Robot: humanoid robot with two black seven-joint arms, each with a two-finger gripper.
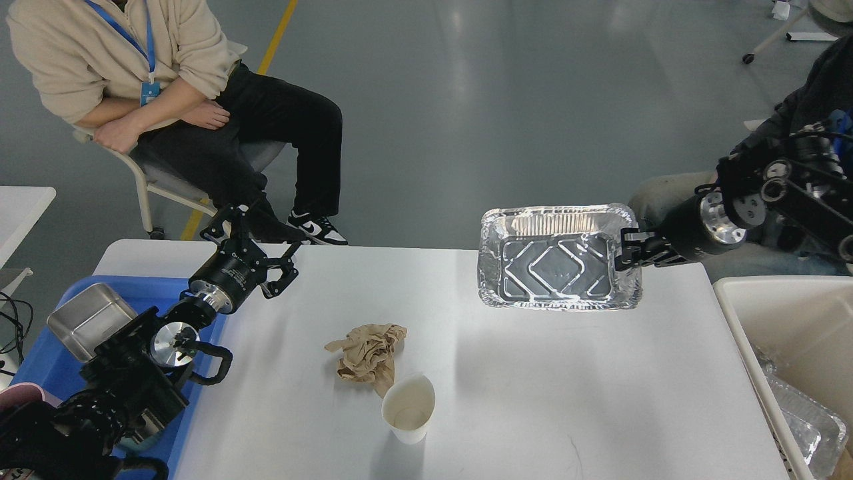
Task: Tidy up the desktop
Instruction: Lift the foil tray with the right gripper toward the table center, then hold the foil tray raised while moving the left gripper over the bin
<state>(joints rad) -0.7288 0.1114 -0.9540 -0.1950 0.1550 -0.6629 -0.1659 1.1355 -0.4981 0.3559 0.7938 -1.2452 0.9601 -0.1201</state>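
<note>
The white desktop [533, 373] carries a crumpled brown paper [366, 350] and, just in front of it, an upright empty paper cup [408, 408]. My right gripper [630, 250] is shut on the right rim of an empty foil tray [556, 257]. It holds the tray in the air over the desk's far right part, its open side facing me. My left gripper [256, 250] is open and empty above the desk's far left corner, well left of the paper.
A blue tray [40, 363] at the left edge holds a steel box [90, 320]. A white bin [786, 333] at the right holds foil trays [806, 420]. A seated person [166, 100] is beyond the far left corner, another behind my right arm.
</note>
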